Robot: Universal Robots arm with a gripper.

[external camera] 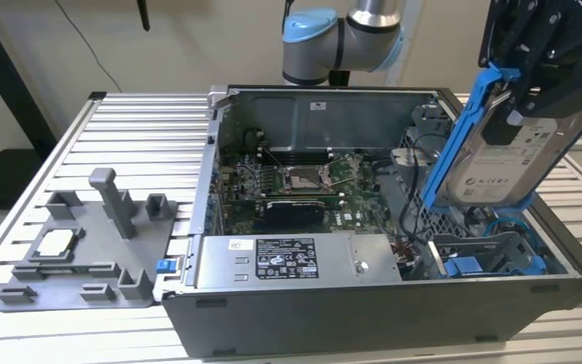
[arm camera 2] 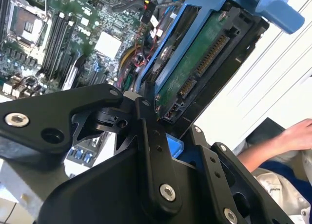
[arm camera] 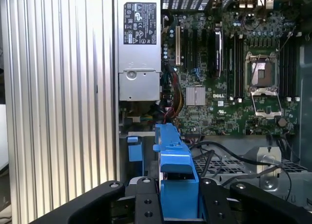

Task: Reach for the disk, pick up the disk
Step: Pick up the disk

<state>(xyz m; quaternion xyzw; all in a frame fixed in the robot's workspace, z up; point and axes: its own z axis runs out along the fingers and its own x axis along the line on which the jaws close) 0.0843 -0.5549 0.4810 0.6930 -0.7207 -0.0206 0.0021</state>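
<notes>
Above the open grey computer case [external camera: 372, 318], at the exterior view's right, my black gripper [external camera: 533, 83] is clamped on the disk [external camera: 503, 163], a flat silver hard drive with a white label in a blue plastic frame, which hangs nearly upright, clear of the drive bay [external camera: 493, 262] below. I judge the pick done (the frame's blue edge sits between the fingers [arm camera: 146, 204] in both wrist views). The second wrist view shows its green underside and connector [arm camera 2: 204, 58]. A person's hand [arm camera 2: 292, 136] rests well apart, beyond the case.
</notes>
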